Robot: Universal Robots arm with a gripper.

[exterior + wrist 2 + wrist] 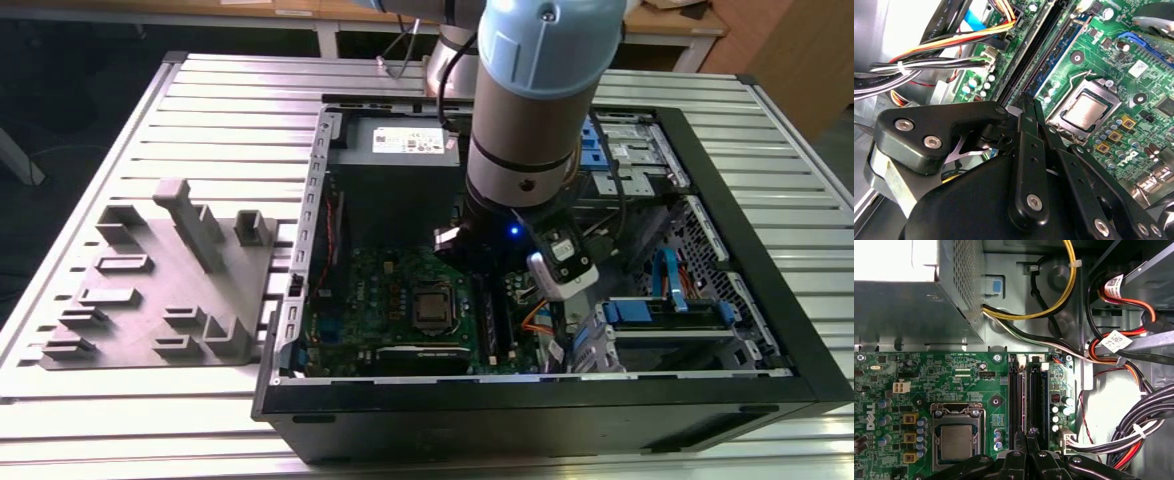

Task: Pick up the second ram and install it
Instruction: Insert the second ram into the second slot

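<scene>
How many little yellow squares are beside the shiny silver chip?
3 yellow squares in one row beside the silver chip: far, middle, nearest the gripper. More may be hidden.

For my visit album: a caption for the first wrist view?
Gripper poised over the motherboard's memory slots, beside the processor socket.
</scene>
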